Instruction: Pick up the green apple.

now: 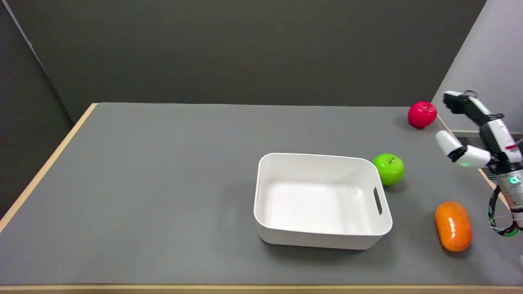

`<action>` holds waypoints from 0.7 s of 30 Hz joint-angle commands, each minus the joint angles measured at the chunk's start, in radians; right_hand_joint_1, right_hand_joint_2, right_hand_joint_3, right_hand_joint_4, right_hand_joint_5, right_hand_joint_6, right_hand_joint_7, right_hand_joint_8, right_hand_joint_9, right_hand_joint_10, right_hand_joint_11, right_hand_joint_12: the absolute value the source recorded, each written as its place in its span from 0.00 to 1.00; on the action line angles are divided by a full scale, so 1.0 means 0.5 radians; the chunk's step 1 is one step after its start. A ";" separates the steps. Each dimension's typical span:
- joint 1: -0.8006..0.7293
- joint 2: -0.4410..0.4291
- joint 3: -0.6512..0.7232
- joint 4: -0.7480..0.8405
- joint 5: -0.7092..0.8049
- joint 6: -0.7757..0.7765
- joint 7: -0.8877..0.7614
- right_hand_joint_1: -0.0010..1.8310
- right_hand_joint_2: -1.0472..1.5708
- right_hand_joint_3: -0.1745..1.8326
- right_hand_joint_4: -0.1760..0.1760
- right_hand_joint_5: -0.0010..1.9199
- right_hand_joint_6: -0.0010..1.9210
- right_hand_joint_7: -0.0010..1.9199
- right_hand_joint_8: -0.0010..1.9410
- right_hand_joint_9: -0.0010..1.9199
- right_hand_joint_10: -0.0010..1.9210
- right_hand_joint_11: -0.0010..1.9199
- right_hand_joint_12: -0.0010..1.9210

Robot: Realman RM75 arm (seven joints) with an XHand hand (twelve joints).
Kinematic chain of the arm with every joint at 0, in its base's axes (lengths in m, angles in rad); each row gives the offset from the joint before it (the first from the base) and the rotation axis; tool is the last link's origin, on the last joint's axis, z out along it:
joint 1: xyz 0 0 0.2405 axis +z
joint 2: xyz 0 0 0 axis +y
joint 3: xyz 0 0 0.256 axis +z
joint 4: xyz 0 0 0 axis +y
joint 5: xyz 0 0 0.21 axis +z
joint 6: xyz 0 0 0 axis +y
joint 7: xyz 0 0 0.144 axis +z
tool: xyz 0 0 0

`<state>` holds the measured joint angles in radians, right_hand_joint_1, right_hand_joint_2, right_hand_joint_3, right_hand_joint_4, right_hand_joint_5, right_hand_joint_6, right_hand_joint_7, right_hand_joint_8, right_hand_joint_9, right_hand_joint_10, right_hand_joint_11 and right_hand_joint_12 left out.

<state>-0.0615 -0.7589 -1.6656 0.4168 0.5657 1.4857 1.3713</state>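
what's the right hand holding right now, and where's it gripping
Nothing. The right hand is open in the air at the table's right edge, apart from the green apple, which sits beside the white bin.

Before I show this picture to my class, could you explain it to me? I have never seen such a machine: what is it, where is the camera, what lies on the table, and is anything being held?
There is one picture, taken from a camera above the table's near side, looking down and across the grey table with pale wooden edging. At the right edge a white robot arm reaches in; it ends in a black-and-white many-fingered hand, which works much like a person's. Its fingers are spread in the air and it holds nothing.

On the table stand an empty white plastic bin with handle slots, a shiny green apple just beside the bin's far right corner, a red apple near the far right edge, and an oval orange fruit at the near right. The hand hovers right of the green apple, not touching it.
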 commanded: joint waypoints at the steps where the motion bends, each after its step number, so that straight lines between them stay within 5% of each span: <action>1: -0.233 0.322 0.225 0.460 -1.013 -0.117 -0.119 0.34 0.63 0.54 0.60 0.14 0.26 0.19 0.22 0.11 0.42 0.02 0.65; 13: -0.544 0.331 0.469 0.611 -1.273 -0.213 -0.169 0.29 0.63 0.51 0.58 0.13 0.24 0.18 0.21 0.10 0.42 0.02 0.64; 21: -0.448 0.361 0.490 0.473 -1.335 -0.355 -0.242 0.26 0.62 0.51 0.58 0.11 0.22 0.16 0.20 0.08 0.39 0.01 0.63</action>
<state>-0.2385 -0.6294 -1.5046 0.6413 0.0762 1.4110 1.3104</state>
